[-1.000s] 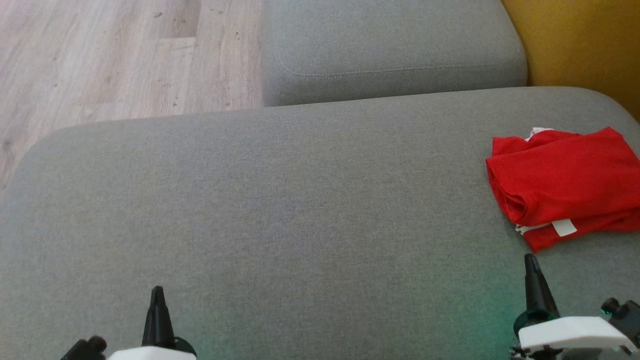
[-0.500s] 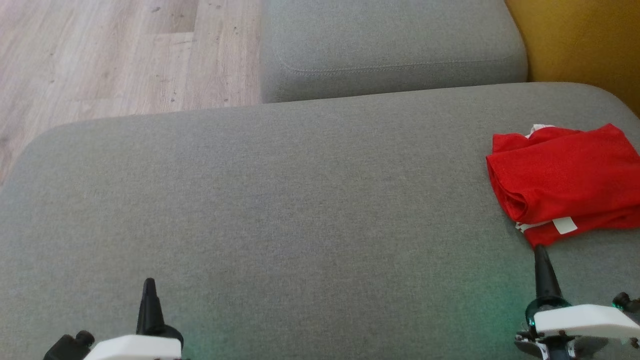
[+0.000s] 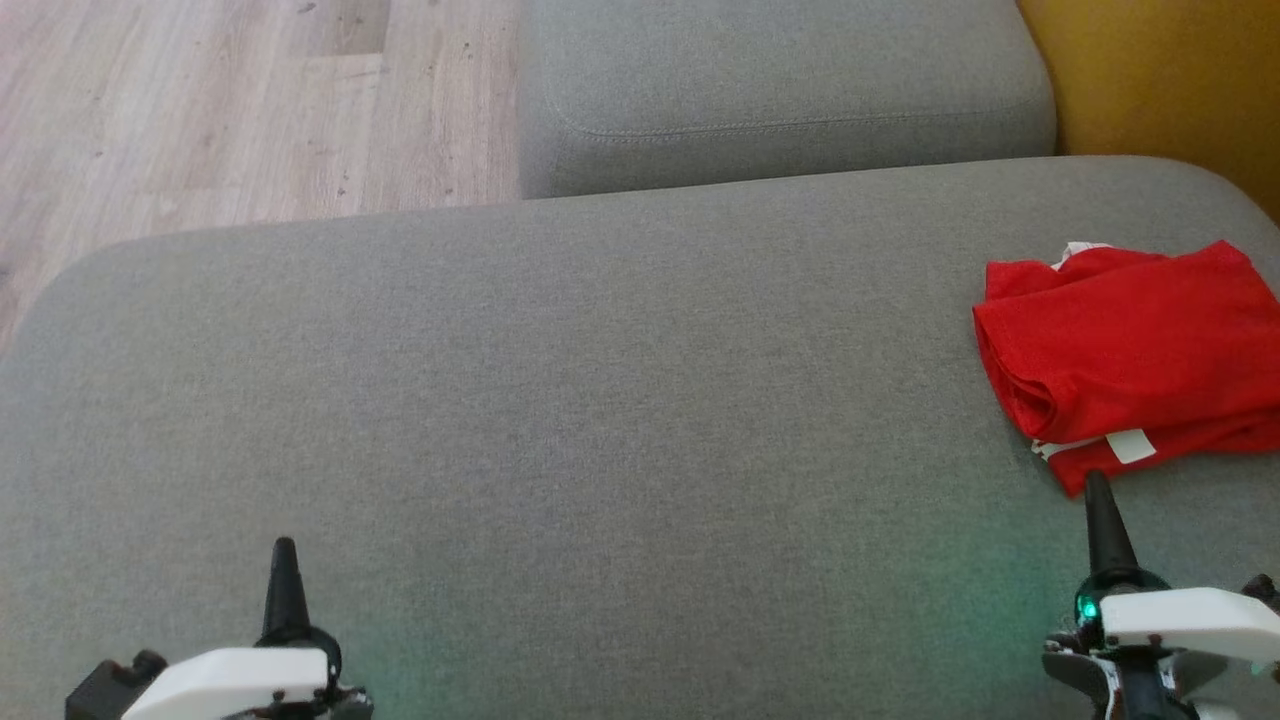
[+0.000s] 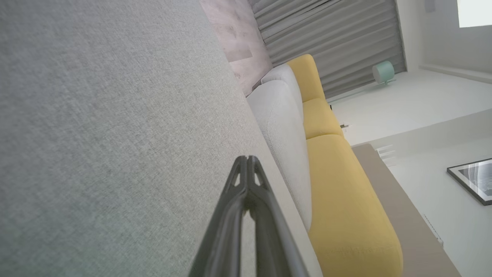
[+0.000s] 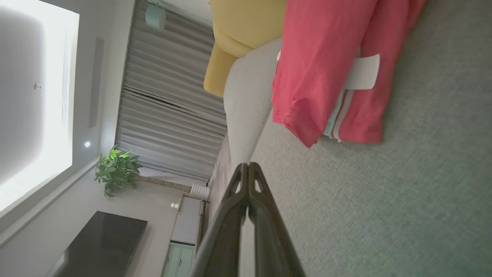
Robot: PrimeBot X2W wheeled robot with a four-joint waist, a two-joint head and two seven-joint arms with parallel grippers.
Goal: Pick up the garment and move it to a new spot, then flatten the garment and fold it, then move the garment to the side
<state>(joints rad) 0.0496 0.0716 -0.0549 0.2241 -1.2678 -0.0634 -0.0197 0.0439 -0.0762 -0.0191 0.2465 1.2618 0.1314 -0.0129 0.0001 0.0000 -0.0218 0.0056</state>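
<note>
the red garment [image 3: 1130, 350] lies folded at the right end of the grey cushion [image 3: 600, 400]. it looks light, soft and limp, so it would likely sag when lifted; its thick rolled edge seems the best hold. the left gripper [image 3: 284, 548] and right gripper [image 3: 1097, 482], over the cushion's near edge, are both closed and empty.

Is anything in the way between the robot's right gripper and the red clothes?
No, nothing visible is in the way. The right gripper, fingers shut, points at the near corner of the garment. In the right wrist view there is just a short stretch of bare grey cushion between them.
</note>
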